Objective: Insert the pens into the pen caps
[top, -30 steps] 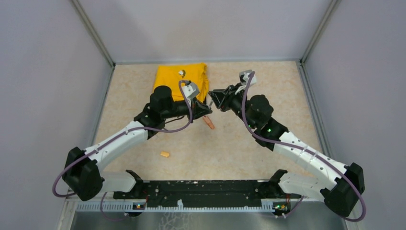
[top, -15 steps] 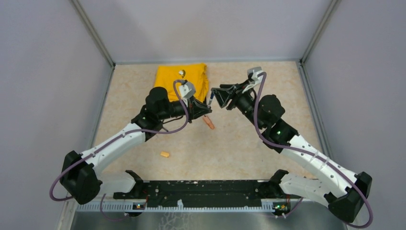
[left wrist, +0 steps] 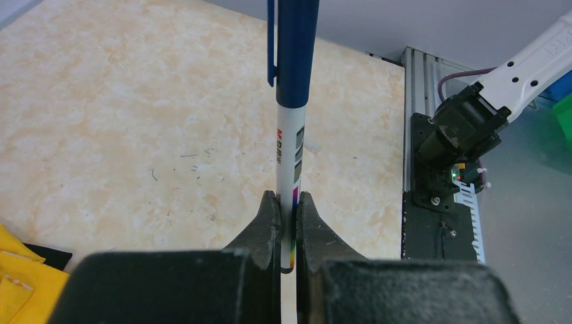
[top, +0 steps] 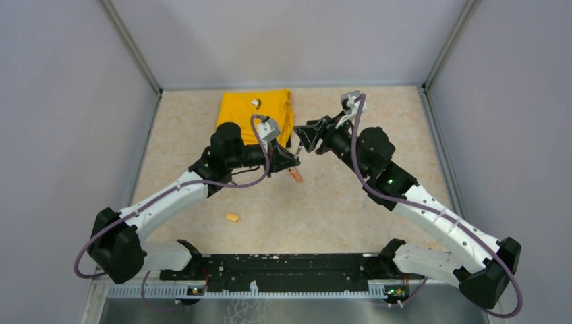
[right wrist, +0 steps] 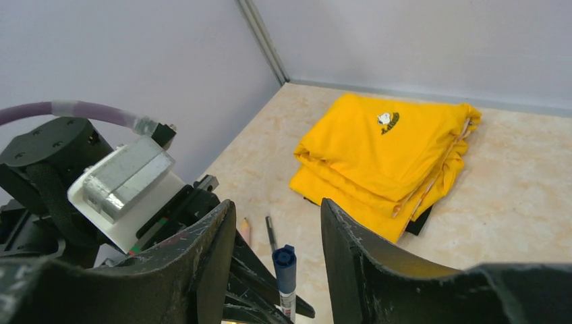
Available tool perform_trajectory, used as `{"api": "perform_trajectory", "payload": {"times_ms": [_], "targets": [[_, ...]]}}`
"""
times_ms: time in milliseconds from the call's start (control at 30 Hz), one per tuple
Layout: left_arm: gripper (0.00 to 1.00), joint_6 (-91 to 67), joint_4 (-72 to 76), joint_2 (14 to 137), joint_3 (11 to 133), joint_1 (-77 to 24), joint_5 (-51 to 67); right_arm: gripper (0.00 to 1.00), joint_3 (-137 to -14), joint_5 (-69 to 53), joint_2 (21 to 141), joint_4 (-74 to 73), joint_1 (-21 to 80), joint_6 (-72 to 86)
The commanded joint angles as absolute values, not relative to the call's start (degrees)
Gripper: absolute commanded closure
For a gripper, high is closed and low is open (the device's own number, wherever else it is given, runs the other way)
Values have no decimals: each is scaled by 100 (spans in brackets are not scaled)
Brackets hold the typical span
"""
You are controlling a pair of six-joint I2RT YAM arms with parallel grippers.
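Observation:
My left gripper (left wrist: pixel 288 199) is shut on the lower end of a thin white pen (left wrist: pixel 290 155). The dark blue cap (left wrist: pixel 295 47) sits on the pen's far end. In the right wrist view the capped end (right wrist: pixel 284 266) points up between the jaws of my open right gripper (right wrist: pixel 276 206), which touch nothing. In the top view the two grippers, left (top: pixel 287 158) and right (top: pixel 305 138), face each other mid-table. An orange marker (top: pixel 295 175) lies just below them. A light orange cap (top: pixel 232 217) lies nearer the front. A thin dark pen (right wrist: pixel 270 233) lies on the table.
A folded yellow cloth (top: pixel 256 111) lies at the back of the table, close behind the left gripper; it also shows in the right wrist view (right wrist: pixel 384 155). Grey walls close in the table on three sides. The right arm's base (left wrist: pixel 459 135) stands at the near edge.
The right arm rose slightly, staying close to the capped end of the pen. The left arm shifted slightly left and back, still holding the pen.

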State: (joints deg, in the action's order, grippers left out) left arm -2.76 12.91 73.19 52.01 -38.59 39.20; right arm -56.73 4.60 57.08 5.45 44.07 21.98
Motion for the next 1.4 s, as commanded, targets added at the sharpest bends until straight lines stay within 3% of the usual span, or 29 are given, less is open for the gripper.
{"api": "perform_trajectory", "payload": {"times_ms": [0, 200, 633, 1100, 1367], "targets": [[100, -185, 1383, 7293, 5283, -3841, 4088, 52, -5948, 360, 5772, 402, 4377, 2250], [100, -152, 1416, 7256, 5256, -3841, 4045, 55, -5845, 360, 5783, 323, 4365, 2285], [100, -180, 1363, 7275, 5363, -3841, 4015, 100, -5719, 152, 5901, 417, 4339, 2336], [100, -298, 1520, 7234, 5638, -3841, 3969, 100, -4326, 18, 5789, 705, 4363, 2564], [100, -395, 1802, 7387, 5819, -3832, 3698, 100, -3307, 374, 5769, 888, 5073, 3176]]}}
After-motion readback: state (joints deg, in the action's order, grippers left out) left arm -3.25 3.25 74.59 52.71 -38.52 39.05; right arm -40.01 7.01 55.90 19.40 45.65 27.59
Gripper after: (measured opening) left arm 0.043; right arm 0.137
